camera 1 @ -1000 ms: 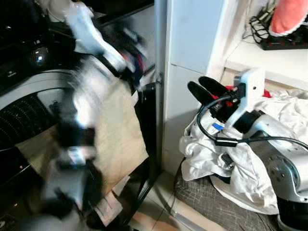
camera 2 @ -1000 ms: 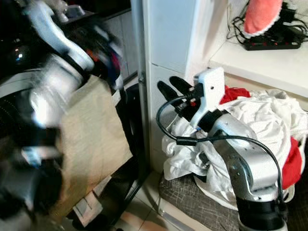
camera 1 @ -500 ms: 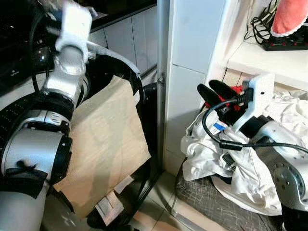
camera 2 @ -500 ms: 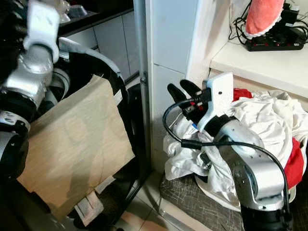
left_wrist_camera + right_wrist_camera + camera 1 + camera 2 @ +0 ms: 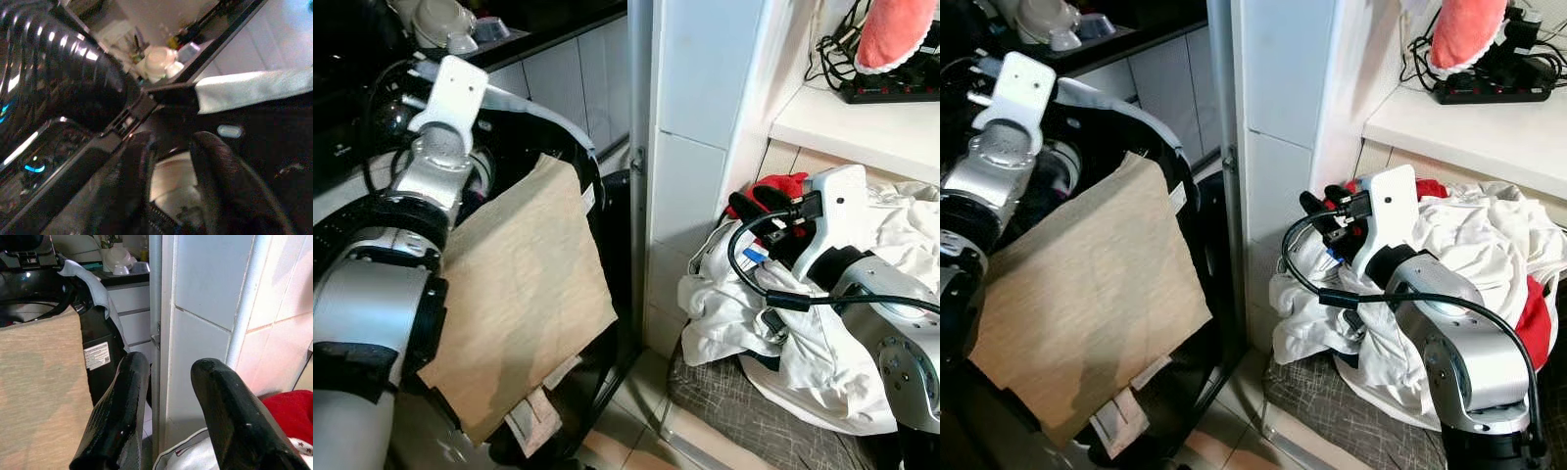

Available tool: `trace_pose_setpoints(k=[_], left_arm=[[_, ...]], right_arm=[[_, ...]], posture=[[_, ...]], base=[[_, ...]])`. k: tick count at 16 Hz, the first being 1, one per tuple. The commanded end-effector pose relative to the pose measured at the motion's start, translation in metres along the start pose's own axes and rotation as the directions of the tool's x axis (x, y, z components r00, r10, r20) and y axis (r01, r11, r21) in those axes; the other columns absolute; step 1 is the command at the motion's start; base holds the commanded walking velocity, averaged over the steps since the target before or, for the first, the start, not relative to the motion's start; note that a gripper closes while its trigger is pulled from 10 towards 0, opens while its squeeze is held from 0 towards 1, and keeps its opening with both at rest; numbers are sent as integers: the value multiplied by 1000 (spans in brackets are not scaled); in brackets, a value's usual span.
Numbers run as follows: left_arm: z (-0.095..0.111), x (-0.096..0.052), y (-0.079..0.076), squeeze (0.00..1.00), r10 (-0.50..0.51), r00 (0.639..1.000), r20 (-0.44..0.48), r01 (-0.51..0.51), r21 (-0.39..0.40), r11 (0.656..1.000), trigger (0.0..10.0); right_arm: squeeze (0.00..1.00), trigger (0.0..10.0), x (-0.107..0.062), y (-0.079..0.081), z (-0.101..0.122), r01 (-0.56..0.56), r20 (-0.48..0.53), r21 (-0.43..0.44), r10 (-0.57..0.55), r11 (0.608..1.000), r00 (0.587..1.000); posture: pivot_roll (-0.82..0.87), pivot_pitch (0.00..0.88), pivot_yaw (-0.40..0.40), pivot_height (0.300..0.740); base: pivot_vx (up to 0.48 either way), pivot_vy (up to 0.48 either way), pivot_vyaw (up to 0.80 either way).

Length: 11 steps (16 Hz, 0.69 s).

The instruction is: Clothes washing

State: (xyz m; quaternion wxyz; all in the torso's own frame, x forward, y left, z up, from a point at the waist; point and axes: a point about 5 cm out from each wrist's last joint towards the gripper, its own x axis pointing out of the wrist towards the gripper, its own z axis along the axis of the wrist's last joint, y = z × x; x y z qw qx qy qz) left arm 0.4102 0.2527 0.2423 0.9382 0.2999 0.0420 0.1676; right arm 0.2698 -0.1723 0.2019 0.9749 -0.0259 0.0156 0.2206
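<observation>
With fingers parted and empty, the right gripper [image 5: 1322, 211] is poised above the laundry pile [image 5: 1469, 245], where a garment must next be grasped.

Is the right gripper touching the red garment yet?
Cannot tell. In the left eye view the right gripper overlaps the red garment, hiding any contact or gap.
</observation>
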Motion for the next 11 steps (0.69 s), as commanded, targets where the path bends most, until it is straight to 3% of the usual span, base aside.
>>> trace_pose_setpoints(k=[1, 2, 3, 4, 5, 6, 7, 8, 9, 10, 11], left_arm=[[1, 2, 14, 1000, 66, 998, -13, -66, 0, 998, 10000], [-1, 2, 15, 67, 75, 997, -13, -75, -15, 997, 10000], [-2, 2, 15, 0, 75, 997, -20, -76, -65, 995, 10000], [-1, 2, 12, 0, 63, 998, -29, -68, -194, 979, 10000], [9, 1, 4, 0, 5, 1000, 29, 5, -350, 937, 10000], [24, -1, -11, 0, -86, 987, 133, 141, -486, 863, 10000], [36, -5, -26, 0, -161, 960, 231, 262, -527, 809, 10000], [55, -19, -56, 0, -281, 867, 411, 475, -513, 715, 10000], [60, -27, -67, 0, -314, 822, 476, 544, -489, 682, 10000], [68, -57, -94, 0, -427, 653, 626, 736, -391, 552, 10000], [69, -67, -100, 0, -461, 599, 655, 783, -358, 509, 10000]], right_arm=[[0, 10000, -1, -5, 3, 31, -5, -11, -31, 999, 1000], [0, 10000, -1, -7, 4, 54, -7, -11, -54, 999, 999], [0, 10000, -2, -10, 4, 75, -3, -11, -75, 997, 997], [0, 10000, -2, -14, 6, 117, 5, -13, -117, 993, 993], [0, 10000, -4, -23, 7, 200, 16, -19, -200, 980, 980], [0, 10000, -7, -36, 7, 312, 18, -35, -312, 949, 950], [0, 10000, -10, -44, 6, 391, 16, -36, -391, 920, 920], [1000, 10000, -19, -61, 1, 524, -15, -43, -525, 851, 851], [1000, 10000, -23, -67, -2, 565, -34, -52, -566, 824, 823], [1000, 10000, -33, -79, -7, 639, -64, -72, -643, 766, 763], [1000, 10000, -35, -81, -8, 653, -70, -75, -657, 753, 750]], posture=[[-74, 0, 86, 740], [-75, 0, 84, 740], [-75, 0, 84, 740], [-75, 0, 84, 740], [-75, 0, 83, 740], [-76, 0, 83, 740], [-80, 0, 85, 740], [-82, 0, 86, 740], [-83, 0, 87, 740], [-88, 0, 88, 740], [-87, 0, 87, 740]], base=[[0, 0, 0], [0, 0, 0], [0, 0, 0], [0, 0, 0], [0, 0, 0], [0, 0, 0], [0, 0, 0], [0, 0, 0], [0, 0, 0], [0, 0, 0], [0, 0, 0]])
